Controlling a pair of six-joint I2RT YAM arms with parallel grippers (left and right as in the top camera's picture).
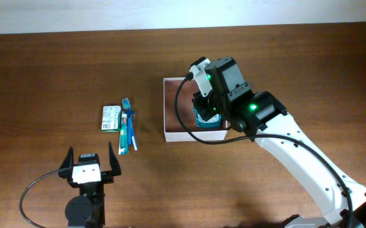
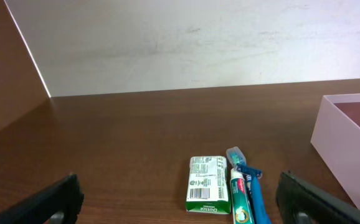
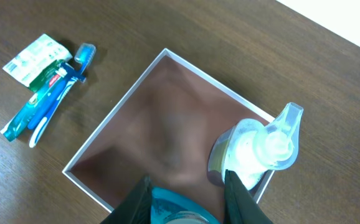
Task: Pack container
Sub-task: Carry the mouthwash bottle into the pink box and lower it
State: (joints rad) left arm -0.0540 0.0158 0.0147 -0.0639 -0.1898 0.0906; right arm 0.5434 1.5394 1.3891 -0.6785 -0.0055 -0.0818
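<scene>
Crowding is the risk: the right claw [image 1: 206, 111], closed on a teal plastic item [image 3: 180, 210] above the square white-walled, reddish-brown-floored container [image 3: 155, 112] near the surface's middle, could topple the white pump bottle [image 3: 255, 152] in its corner, while the left claw [image 1: 89, 166] waits wide open, empty.

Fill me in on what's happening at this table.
The robot is packing toiletries into the container. The right gripper hangs over the open box, shut on a teal item. A white pump bottle appears to stand inside one corner already. The left gripper is open and holds nothing, near the table's front edge. A green-and-white packet, a toothpaste tube and a blue toothbrush lie on the table beside the box, not yet packed.
</scene>
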